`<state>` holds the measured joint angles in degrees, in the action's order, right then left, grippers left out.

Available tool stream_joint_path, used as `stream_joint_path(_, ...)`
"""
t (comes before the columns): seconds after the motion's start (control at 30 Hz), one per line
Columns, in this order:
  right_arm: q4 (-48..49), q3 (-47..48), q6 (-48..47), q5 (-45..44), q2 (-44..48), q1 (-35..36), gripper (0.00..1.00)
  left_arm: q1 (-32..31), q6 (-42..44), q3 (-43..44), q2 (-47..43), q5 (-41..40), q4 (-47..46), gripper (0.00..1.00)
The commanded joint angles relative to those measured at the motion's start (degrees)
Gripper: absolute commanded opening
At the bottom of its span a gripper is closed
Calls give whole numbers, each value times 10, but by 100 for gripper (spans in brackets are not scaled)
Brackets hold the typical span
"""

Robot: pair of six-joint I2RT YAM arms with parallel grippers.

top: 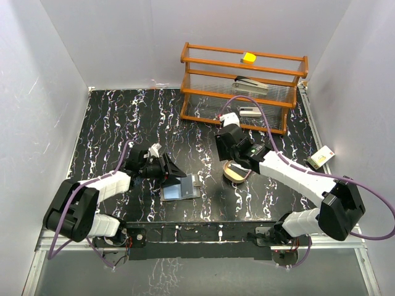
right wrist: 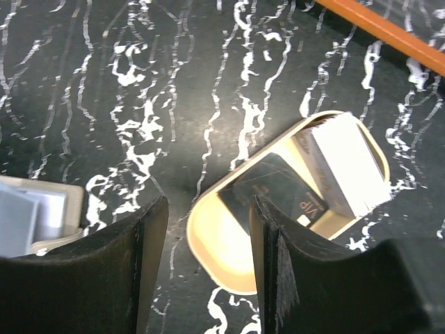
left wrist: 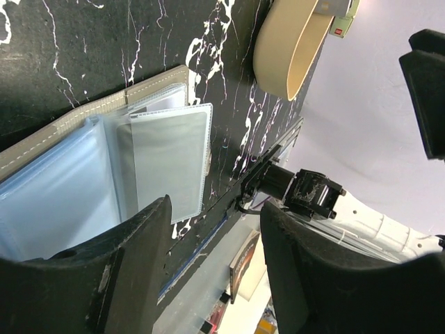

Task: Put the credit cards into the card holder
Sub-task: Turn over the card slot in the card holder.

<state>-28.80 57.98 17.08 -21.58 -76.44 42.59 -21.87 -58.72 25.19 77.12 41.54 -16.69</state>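
Robot lab cell, white walls [top: 123, 37], marbled table [top: 123, 123], left arm [top: 105, 185], right arm [top: 296, 176]

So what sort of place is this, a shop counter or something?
More likely a robot test booth: plain white walls box in a black marbled table, the left arm and right arm are bolted at its near edge, and a wooden rack stands behind.

Mostly gloss and plastic on my screens.
I read the bench [top: 123, 123] as polished black stone-look with white veins. The card holder [top: 180, 189] has a matt grey stitched cover and shiny clear plastic sleeves [left wrist: 170, 156]. The oval tray [right wrist: 201, 261] looks like smooth pale wood, the dark card [right wrist: 278, 191] glossy, the white card stack [right wrist: 348, 163] matt. The right gripper [right wrist: 206, 209] has matt black plastic fingers [right wrist: 104, 278]. The far rack [top: 244, 52] is varnished orange wood with ribbed clear panels.
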Motion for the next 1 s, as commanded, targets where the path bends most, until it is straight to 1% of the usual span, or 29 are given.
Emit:
stream_joint_path(0.0,6,19,-48,-30,-2,-24,49,-2,38,29,-26,-15,56,53)
stream_joint_path(0.07,5,22,-61,-31,-13,-37,51,-2,58,37,-31,-28,83,52)
stream_joint_path(0.1,3,25,-66,-32,-18,-43,51,-2,62,39,-31,-31,87,51)
stream_joint_path(0.2,-5,32,-74,-32,-32,-56,52,-3,77,44,-24,-40,101,41)
stream_joint_path(0.27,-7,33,-75,-23,-36,-56,52,-6,86,53,-15,-44,109,32)
stream_joint_path(0.33,-7,31,-69,-23,-39,-56,52,-11,80,55,-2,-36,93,25)
stream_joint_path(0.4,-6,29,-70,-23,-40,-56,53,-24,70,58,10,-30,69,20)
stream_joint_path(0.47,-6,30,-71,-23,-41,-57,53,-40,71,69,41,-34,63,17)
stream_joint_path(0.6,-8,33,-75,-21,-39,-57,54,-55,92,84,82,-69,98,12)
stream_joint_path(0.73,-9,33,-84,-29,-37,-59,54,-60,120,87,97,-122,128,11)
stream_joint_path(0.97,5,25,-135,-35,-42,-62,56,-66,129,83,120,-131,125,11)
